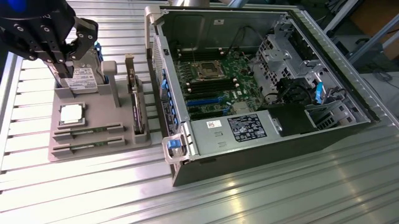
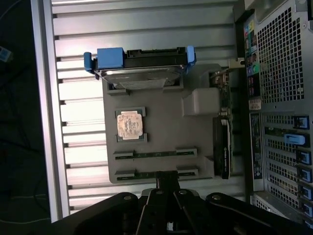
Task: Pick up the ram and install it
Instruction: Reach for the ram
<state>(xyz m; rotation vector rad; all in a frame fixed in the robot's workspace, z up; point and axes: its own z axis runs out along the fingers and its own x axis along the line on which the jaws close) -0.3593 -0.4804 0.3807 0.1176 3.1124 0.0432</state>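
Two ram sticks lie in slots at the near end of a grey fixture tray [image 1: 93, 140]: one ram [image 1: 87, 130] [image 2: 156, 154] sits beside the other ram [image 1: 87, 145] [image 2: 142, 173], both thin green strips. My gripper [image 1: 62, 74] [image 2: 167, 177] hangs above the tray and holds nothing. In the wrist view its shut fingertips overlap the middle of the outer stick. In the exterior view it appears in front of the hard drive. The open computer case [image 1: 249, 79] lies at the exterior view's right, with the motherboard's memory slots [image 1: 209, 86] exposed.
The tray also holds an upright hard drive with blue rails [image 1: 81, 79] [image 2: 142, 73], a square silver CPU [image 1: 73, 113] [image 2: 130, 125] and an expansion card standing on edge [image 1: 136, 100] [image 2: 224, 142] next to the case wall. Ribbed aluminium tabletop [image 1: 262, 196] surrounds everything.
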